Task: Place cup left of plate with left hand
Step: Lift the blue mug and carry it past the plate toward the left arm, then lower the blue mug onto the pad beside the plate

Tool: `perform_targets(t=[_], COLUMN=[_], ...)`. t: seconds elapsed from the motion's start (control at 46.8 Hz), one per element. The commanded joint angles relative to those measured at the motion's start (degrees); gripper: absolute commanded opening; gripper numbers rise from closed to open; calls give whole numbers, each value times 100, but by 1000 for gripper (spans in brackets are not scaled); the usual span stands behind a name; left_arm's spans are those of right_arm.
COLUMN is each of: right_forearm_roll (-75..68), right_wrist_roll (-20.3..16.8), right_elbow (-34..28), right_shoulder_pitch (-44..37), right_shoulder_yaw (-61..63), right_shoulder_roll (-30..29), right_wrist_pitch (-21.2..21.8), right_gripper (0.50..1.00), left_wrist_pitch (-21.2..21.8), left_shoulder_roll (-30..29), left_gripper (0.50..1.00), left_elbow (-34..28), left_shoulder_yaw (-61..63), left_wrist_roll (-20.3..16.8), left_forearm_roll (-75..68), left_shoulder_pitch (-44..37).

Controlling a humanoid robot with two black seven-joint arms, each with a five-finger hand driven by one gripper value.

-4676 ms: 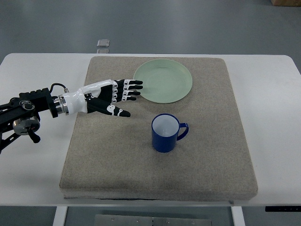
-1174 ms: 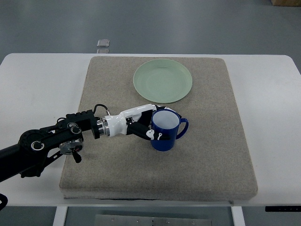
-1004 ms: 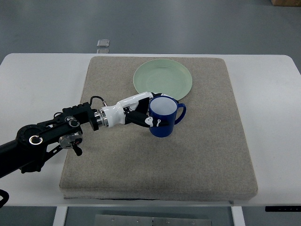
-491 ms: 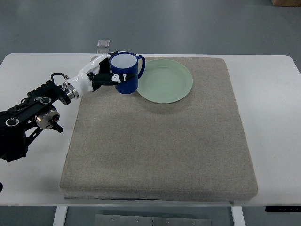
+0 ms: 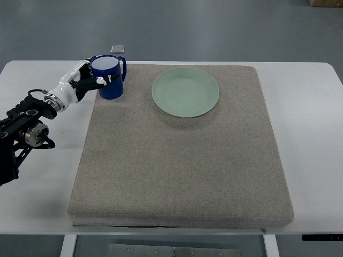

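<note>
A blue cup [image 5: 110,77] with a white inside stands upright at the far left corner of the grey mat [image 5: 182,160], its handle toward the plate. My left hand [image 5: 86,77] is shut on the cup's left side, thumb on the front wall. I cannot tell whether the cup touches the mat or hangs just above it. The pale green plate [image 5: 185,91] lies on the mat to the cup's right, a clear gap between them.
The mat covers the middle of a white table [image 5: 311,123]. A small grey object [image 5: 118,48] lies beyond the table's far edge, just behind the cup. My left forearm [image 5: 27,126] reaches in over the table's left side.
My left hand carried the cup from the mat's middle up and left, past the plate's left rim, to the far left corner of the mat.
</note>
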State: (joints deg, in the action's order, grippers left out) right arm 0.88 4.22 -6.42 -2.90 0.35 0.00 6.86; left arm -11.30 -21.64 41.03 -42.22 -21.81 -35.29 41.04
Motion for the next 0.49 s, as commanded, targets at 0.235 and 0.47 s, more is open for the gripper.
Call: perform_targets(t=[0.235,0.47], right_forearm_roll=[0,0], right_wrist_roll=[0,0], right_elbow=[0,0], right_shoulder_pitch=[0,0], right_shoulder_yaw=[0,0], right_shoulder_roll=[0,0], right_wrist_pitch=[0,0], right_gripper=[934,934], left_wrist_pitch=[224,251], left_shoulder_roll=[-6,90], left_gripper=[500,500], left_elbow=[-16,-262], left_shoulder_yaw=[91,267], left_wrist_roll=[-499,-790], left_forearm_roll=[-74,-83], left_shoulder_pitch=[9,-88])
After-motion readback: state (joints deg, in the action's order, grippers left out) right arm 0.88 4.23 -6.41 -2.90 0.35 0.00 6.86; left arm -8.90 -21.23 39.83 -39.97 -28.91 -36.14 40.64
